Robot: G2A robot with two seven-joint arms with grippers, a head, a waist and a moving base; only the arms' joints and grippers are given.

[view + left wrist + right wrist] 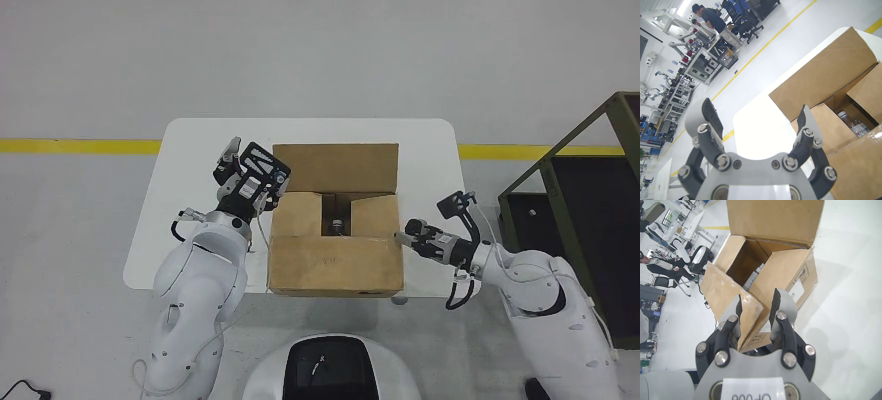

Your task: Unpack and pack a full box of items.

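Two grippers at a cardboard box [335,262] on a white table [200,180]. Right gripper [757,295] spread open, straddling a corner of the taped near flap [725,291], just beside the right side flap [783,272]. Left gripper [755,104] spread wide, empty, raised near the box's far left corner. Bottle [753,276] lying or leaning inside, below the flaps. Likely risks: pinching both flaps together on closing; dragging the box over the table's near edge; folding a flap down onto the bottle.

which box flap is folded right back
The far flap, on the side away from the robot. It is folded back, while the two side flaps and the taped near flap lean in over the opening.
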